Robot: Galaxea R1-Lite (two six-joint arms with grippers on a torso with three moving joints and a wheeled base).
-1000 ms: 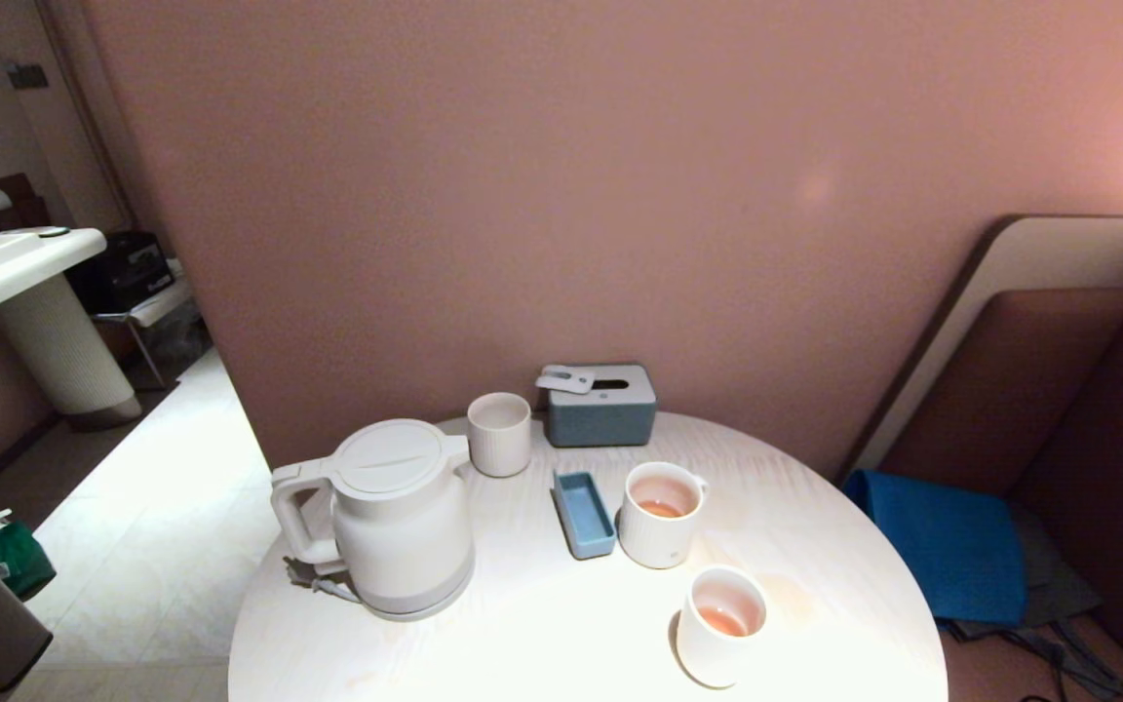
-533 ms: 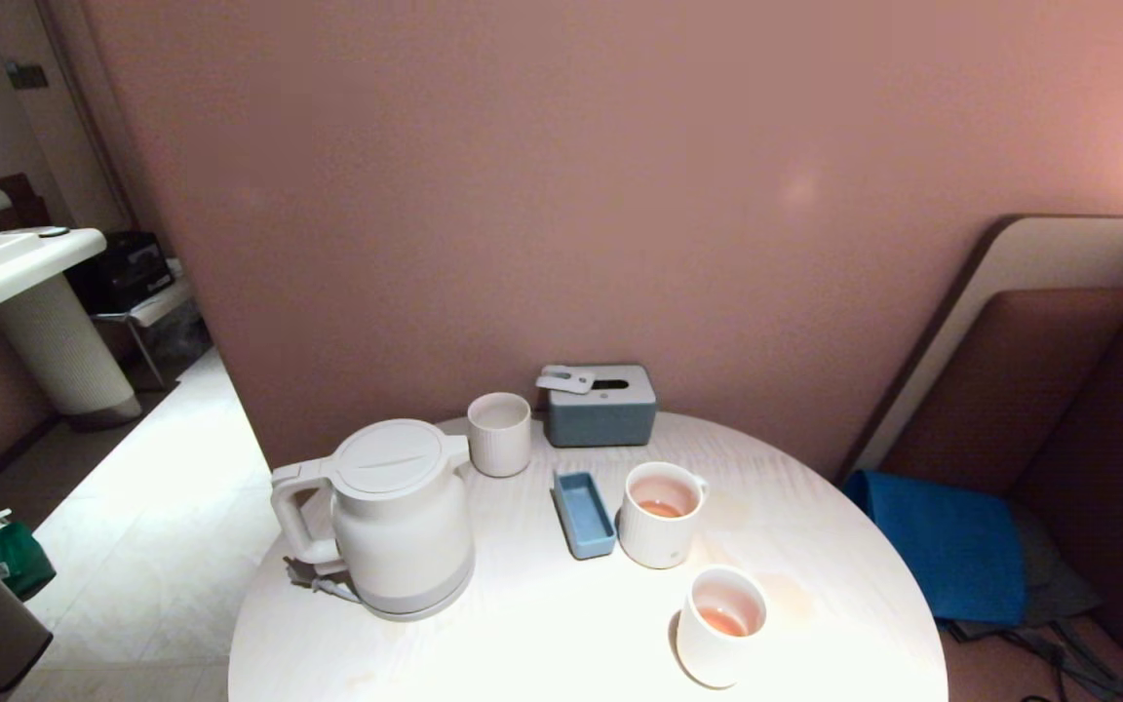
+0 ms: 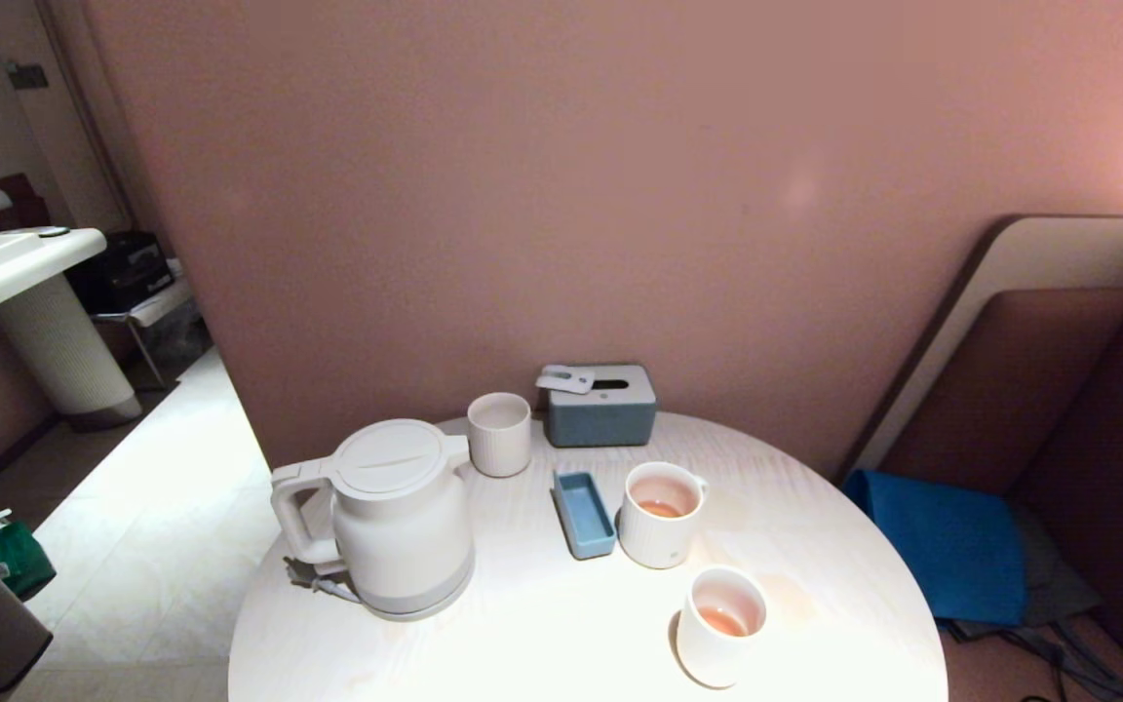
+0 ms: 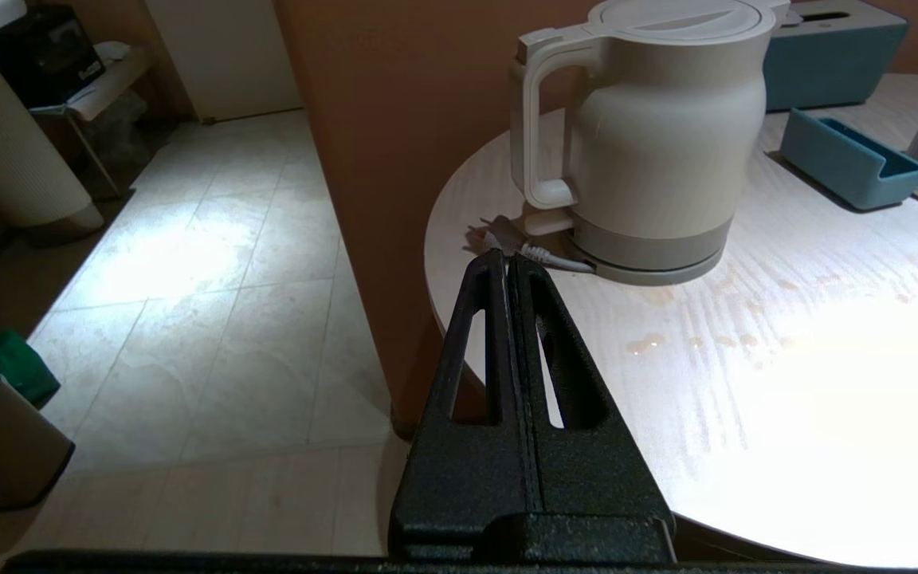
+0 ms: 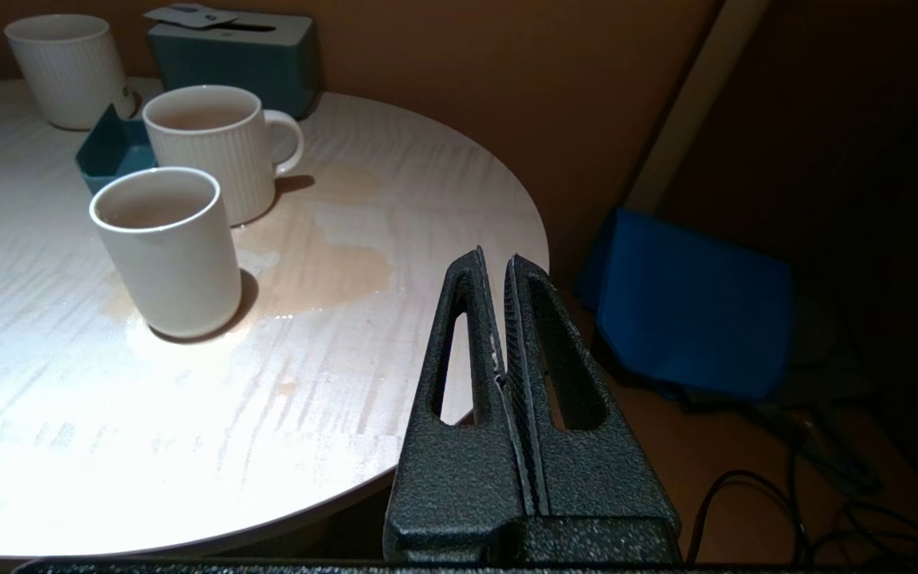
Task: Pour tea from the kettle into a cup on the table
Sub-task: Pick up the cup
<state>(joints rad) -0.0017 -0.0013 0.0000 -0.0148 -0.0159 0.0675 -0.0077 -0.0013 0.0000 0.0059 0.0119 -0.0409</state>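
Left gripper (image 4: 507,267) clenched on nothing, kettle (image 4: 650,143) just beyond the tips, handle nearest; right gripper (image 5: 495,275) likewise clenched, ribbed cup (image 5: 212,147) well ahead. Risk: overfilling onto the already wet table (image 5: 331,263), or catching the smooth cup (image 5: 168,247)

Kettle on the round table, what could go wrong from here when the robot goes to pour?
1. The table already carries a tea puddle beside the ribbed mug and smooth cup; wet wood may let them slide.
2. The kettle has a cord trailing by its handle near the table edge; lifting could snag it.
3. Both cups already hold tea; more may overflow.
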